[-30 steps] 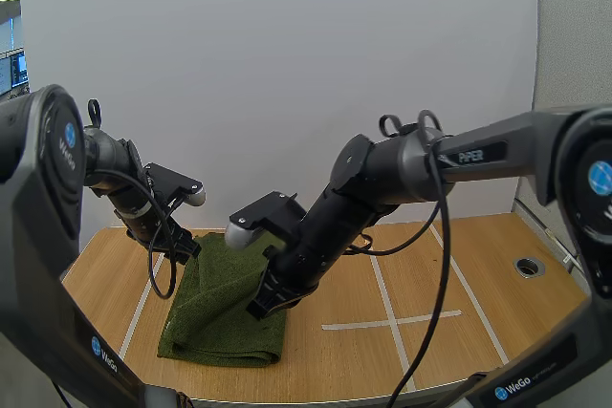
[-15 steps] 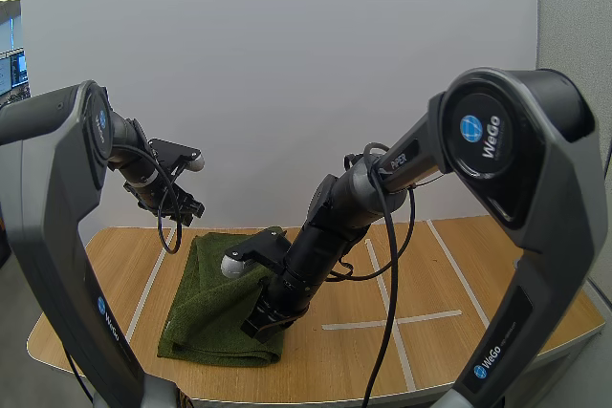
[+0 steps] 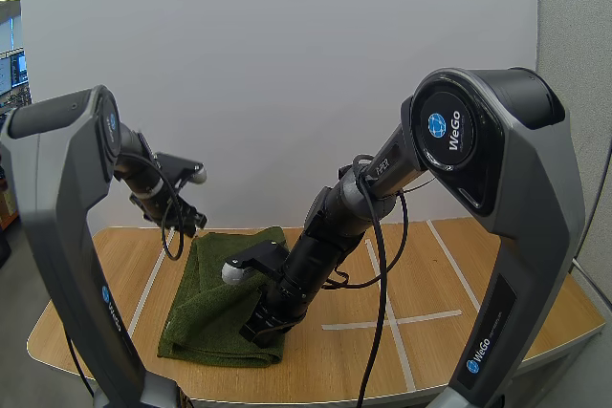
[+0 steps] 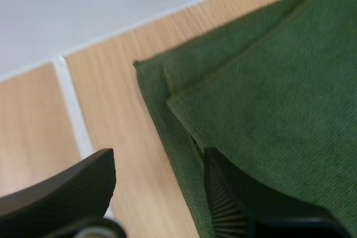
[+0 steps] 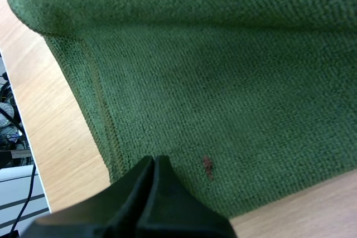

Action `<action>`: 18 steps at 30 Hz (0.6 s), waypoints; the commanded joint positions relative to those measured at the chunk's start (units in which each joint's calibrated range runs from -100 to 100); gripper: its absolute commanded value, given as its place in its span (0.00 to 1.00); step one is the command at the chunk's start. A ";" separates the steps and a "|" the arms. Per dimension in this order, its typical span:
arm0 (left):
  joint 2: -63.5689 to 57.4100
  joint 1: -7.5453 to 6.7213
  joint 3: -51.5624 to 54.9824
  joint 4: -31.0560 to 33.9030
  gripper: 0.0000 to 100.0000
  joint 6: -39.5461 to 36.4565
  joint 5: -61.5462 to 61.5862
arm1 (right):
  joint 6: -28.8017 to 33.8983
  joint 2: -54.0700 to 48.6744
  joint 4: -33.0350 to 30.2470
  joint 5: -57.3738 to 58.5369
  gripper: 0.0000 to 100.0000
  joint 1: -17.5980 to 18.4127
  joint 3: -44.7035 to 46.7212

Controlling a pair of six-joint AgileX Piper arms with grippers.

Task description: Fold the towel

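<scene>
One green towel point(image 3: 215, 303), folded, lies on the table point(image 3: 430, 274), long axis far-to-near. Left gripper point(image 4: 159, 161): jaws apart, far-left corner just below, hem between them. Right gripper point(image 5: 154, 165): jaws pressed together, empty, tips down over the near-right hem. Left likely grabs next.

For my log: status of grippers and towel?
Left gripper open over towel corner. Right gripper shut, empty, at towel edge. Towel lies folded on table. No obstruction.

Bright, even light, seemingly overhead.
</scene>
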 commanded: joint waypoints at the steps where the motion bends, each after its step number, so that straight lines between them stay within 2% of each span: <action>1: 4.19 0.03 -0.41 -2.10 0.76 1.41 1.07 | -0.82 -0.06 0.28 -0.31 0.00 0.01 0.24; 5: 5.18 0.03 -1.76 -6.38 0.76 2.78 1.52 | -0.79 -0.06 0.28 0.12 0.00 0.01 0.24; 10: 7.17 0.03 -5.88 -12.17 0.76 4.66 9.12 | -0.79 -0.06 0.13 0.92 0.00 0.01 0.24; 18: 9.64 0.03 -7.74 -12.61 0.76 4.32 9.44 | -0.79 -0.06 -0.08 2.40 0.00 0.01 0.24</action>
